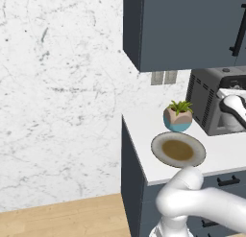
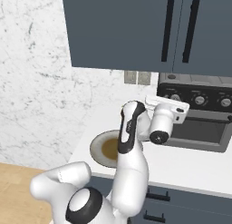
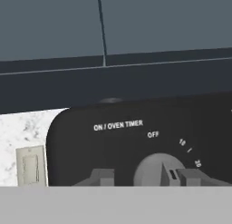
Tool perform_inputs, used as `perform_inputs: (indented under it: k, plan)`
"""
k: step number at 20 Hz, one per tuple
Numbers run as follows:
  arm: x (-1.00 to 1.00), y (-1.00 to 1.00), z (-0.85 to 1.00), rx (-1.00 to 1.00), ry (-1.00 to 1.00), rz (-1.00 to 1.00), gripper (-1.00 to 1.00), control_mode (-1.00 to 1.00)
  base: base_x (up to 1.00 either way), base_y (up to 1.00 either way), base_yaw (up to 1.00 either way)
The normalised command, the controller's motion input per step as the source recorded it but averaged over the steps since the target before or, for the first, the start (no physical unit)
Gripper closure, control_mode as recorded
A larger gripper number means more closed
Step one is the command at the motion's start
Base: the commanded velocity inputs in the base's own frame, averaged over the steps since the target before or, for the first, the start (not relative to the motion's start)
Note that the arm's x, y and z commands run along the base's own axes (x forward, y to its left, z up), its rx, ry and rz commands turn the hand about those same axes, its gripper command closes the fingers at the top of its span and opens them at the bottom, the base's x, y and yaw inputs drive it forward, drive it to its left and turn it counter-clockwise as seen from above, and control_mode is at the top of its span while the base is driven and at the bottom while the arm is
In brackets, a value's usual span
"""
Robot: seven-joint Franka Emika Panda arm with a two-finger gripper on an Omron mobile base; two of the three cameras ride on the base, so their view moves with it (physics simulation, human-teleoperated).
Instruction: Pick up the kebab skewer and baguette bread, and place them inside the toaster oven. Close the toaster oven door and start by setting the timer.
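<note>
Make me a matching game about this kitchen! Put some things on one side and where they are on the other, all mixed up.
Things:
1. plate
2. potted plant
3. toaster oven
4. timer knob

Places:
A. on the oven's black panel, under the words ON / OVEN TIMER
B. near the counter's front edge, with nothing on it
C. at the back of the counter, under the dark cabinets
D. between the plate and the toaster oven's vented side

Pairs: 1-B, 2-D, 3-C, 4-A
</note>
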Motion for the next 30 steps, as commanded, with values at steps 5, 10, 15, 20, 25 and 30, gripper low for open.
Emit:
perform_inputs:
  k: [5,10,15,20,25,30]
  plan:
    - [0.02,0.56,0.0,0.27,0.0,-0.1,1.0,-1.0,0.0,0.0,0.0]
    - [0.19,0.39,0.0,0.27,0.0,-0.09,1.0,-1.0,0.0,0.0,0.0]
    - [0.04,0.35,0.03,0.25,0.0,-0.07,1.0,-1.0,0.0,0.0,0.0]
    - [0.0,0.32,0.0,0.28,0.0,-0.06,1.0,-1.0,0.0,0.0,0.0]
    - [0.0,0.28,0.0,0.33,0.03,-0.05,1.0,-1.0,0.0,0.0,0.0]
    - [0.0,0.32,0.0,0.34,0.01,-0.04,1.0,-1.0,0.0,0.0,0.0]
